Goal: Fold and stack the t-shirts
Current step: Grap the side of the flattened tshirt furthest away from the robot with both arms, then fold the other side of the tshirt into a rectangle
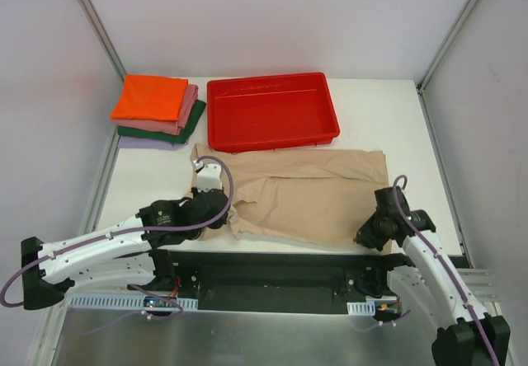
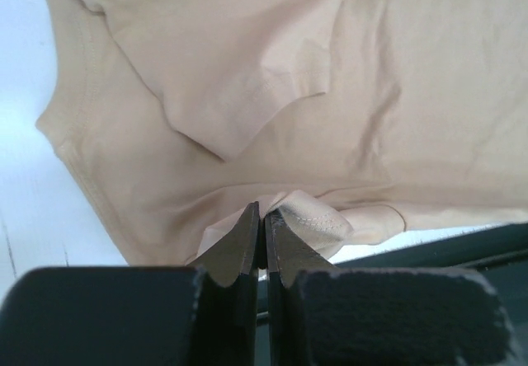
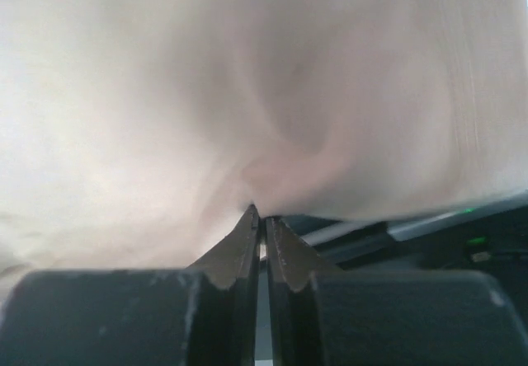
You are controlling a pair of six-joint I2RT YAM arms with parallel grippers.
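beige t-shirt (image 1: 313, 193) spread on white table (image 1: 157, 180), white walls (image 1: 264, 20). wrist views: left gripper (image 2: 262, 215) and right gripper (image 3: 260, 215) clamped on its edge. top view only: folded stack (image 1: 157, 110), upper left.

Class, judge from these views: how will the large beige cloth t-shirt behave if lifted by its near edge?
The large beige cloth t-shirt is wrinkled and bunches at the left end effector, so probably floppy: it should sag between grips. Thin, flat-lying fabric suggests it is light.

White arms (image 1: 91, 246), purple cables (image 1: 234, 191), black pointed jaws
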